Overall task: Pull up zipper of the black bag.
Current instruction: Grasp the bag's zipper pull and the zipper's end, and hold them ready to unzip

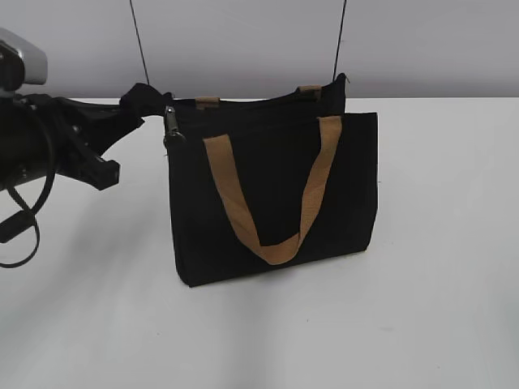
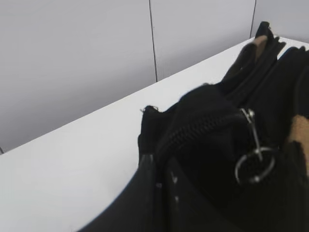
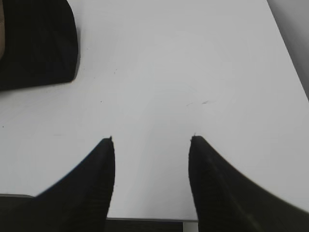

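The black bag (image 1: 276, 182) stands upright on the white table, with tan handles on its front and back. The silver zipper (image 1: 170, 121) sits at the left end of the top edge, its pull tab hanging down. In the left wrist view the zipper (image 2: 249, 117) shows with a ring dangling below it. My left gripper (image 1: 144, 101) is shut on the bag's top left corner (image 2: 207, 111), just left of the zipper; it shows in the left wrist view (image 2: 159, 179). My right gripper (image 3: 151, 140) is open and empty over bare table, the bag's corner (image 3: 38, 43) at its far left. It is out of the exterior view.
The white table (image 1: 405, 324) stretches round the bag, and a grey wall stands close behind it. Two thin dark seams run down the wall. My left arm's loose cable loops lie at the left edge (image 1: 24, 235). The table's front edge (image 3: 145, 220) lies under my right gripper.
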`<state>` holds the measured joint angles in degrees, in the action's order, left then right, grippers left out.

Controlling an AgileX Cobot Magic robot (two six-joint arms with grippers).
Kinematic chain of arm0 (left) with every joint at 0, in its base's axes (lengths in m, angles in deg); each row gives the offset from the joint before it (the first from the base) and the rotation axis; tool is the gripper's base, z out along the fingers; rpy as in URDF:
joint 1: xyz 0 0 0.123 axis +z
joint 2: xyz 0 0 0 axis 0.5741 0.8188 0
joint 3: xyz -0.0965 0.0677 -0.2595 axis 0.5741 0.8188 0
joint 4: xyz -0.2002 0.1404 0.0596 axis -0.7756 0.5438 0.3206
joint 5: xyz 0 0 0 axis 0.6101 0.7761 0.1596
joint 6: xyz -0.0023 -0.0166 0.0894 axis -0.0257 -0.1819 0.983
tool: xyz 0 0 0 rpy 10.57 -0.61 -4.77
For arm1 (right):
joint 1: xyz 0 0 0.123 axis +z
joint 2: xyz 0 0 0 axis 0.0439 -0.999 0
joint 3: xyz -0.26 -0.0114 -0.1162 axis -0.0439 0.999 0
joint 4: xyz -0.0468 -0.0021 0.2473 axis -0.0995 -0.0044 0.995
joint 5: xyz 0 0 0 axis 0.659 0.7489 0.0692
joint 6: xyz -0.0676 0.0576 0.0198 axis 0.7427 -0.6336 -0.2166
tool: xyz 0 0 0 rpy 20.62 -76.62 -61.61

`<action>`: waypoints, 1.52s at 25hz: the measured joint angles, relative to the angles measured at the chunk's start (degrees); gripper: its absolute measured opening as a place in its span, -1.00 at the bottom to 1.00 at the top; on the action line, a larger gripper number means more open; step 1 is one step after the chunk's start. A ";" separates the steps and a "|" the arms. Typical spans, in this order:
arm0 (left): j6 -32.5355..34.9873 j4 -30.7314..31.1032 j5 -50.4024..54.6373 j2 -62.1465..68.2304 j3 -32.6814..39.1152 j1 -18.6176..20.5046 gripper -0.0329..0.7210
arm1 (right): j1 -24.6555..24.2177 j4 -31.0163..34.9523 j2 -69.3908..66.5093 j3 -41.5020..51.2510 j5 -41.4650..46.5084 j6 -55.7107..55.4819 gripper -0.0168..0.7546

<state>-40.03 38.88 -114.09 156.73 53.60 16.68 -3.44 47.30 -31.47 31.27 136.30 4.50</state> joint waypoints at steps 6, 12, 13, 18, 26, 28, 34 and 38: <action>0.00 0.00 0.01 -2.78 0.00 0.00 -0.93 | 0.00 5.08 -1.62 0.00 0.00 3.96 0.05; -0.95 0.00 -0.43 -4.34 0.00 0.00 -0.93 | 0.11 16.00 -13.11 -0.75 -0.35 18.40 0.05; -1.28 0.00 -0.85 -4.34 0.00 0.00 -0.93 | 0.55 17.44 -14.52 -0.94 -1.34 20.72 0.05; -2.09 -0.20 -4.56 -4.34 0.00 0.00 -0.93 | 3.23 28.04 -22.51 -1.21 -9.83 30.94 0.05; -5.59 -0.20 -7.43 -4.34 0.00 0.00 -0.93 | 8.37 48.31 -41.41 -1.50 -20.16 49.60 0.05; -6.88 -0.20 -7.72 -4.34 0.00 0.00 -0.93 | 9.91 52.71 -46.04 -2.51 -21.12 54.71 0.05; -7.70 -0.32 -7.78 -4.34 0.00 0.00 -0.93 | 15.79 60.62 -62.16 -10.01 -21.67 67.82 0.05; -9.67 -0.36 -7.82 -4.34 0.00 0.00 -0.93 | 19.35 61.45 -71.48 -16.96 -21.97 70.13 0.05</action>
<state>-49.70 38.52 -121.91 152.39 53.60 16.68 15.91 108.75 -102.96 14.30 114.33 74.63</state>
